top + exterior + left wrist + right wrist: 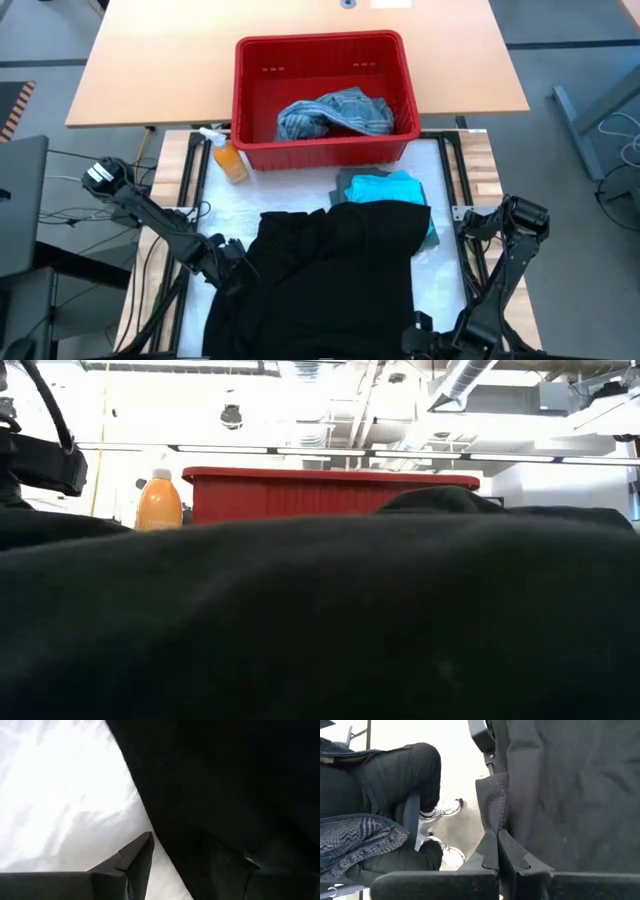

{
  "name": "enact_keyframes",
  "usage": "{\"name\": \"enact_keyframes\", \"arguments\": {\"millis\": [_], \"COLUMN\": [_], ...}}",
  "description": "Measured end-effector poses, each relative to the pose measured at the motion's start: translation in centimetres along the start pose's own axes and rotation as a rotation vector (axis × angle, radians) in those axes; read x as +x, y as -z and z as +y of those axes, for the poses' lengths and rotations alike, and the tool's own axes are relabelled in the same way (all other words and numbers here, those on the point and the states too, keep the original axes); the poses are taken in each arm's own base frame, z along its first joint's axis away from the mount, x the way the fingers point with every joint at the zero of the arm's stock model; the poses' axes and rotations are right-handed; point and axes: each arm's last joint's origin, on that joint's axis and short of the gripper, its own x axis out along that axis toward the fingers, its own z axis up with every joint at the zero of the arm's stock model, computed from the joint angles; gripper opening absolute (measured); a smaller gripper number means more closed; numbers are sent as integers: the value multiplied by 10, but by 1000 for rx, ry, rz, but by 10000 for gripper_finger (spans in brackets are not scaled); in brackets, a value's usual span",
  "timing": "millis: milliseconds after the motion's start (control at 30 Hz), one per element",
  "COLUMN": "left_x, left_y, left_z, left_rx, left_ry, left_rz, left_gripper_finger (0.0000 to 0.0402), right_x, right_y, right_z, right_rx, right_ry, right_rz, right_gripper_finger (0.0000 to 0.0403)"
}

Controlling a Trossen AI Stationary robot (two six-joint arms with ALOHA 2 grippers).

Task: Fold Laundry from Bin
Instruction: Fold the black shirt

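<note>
A black garment (330, 280) lies spread over the table's near middle and fills the low view (320, 620). My left gripper (228, 265) stands open at its left edge, one finger (135, 862) over the white table cover and the other (260, 867) over the black cloth. My right gripper (425, 335) is shut on the garment at the near right. The red bin (325, 60) stands at the far middle with a mottled blue-grey garment (335, 112) inside. A turquoise garment (385, 187) lies on a grey-green one (350, 180) in front of the bin. My left gripper straddles the black garment's left edge (150, 820); I cannot tell whether its fingers touch the cloth. My right gripper pinches a stitched hem (492, 812) at the garment's near right end between its two shut fingertips. From there the cloth runs on across the table.
An orange spray bottle (228, 158) stands by the bin's left near corner and also shows in the low view (159, 502). A person's legs and shoes (437, 810) show beyond the table's near edge. Bare white cover (60, 795) lies left of the black garment.
</note>
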Motion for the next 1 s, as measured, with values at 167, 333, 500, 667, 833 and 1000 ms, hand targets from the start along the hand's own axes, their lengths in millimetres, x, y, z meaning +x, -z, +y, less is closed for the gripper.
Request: {"name": "enact_keyframes", "arguments": {"millis": [167,333,500,667,833,1000], "left_x": [5,-12,-29,-40,-41,-40], "left_y": [4,1,-3,-3,-4,-5], "left_z": [-5,-1,16,35,35,33], "left_rx": [70,91,62,-3,12,22], "left_ry": [-83,-166,-329,-484,-479,-462], "left_rz": [-30,-77,-201,-253,-251,-261], "left_gripper_finger": [89,9,2,1,0,0], "right_x": [1,4,4,9,28,49], "right_y": [-2,2,4,-7,-5,12], "right_z": [-1,-1,-6,-12,-14,-19], "right_rx": [29,200,168,172,16,-314], "right_ry": [8,-15,23,68,67,27], "right_rz": [3,163,199,131,176,374], "right_gripper_finger": [26,58,59,48,64,107]}}
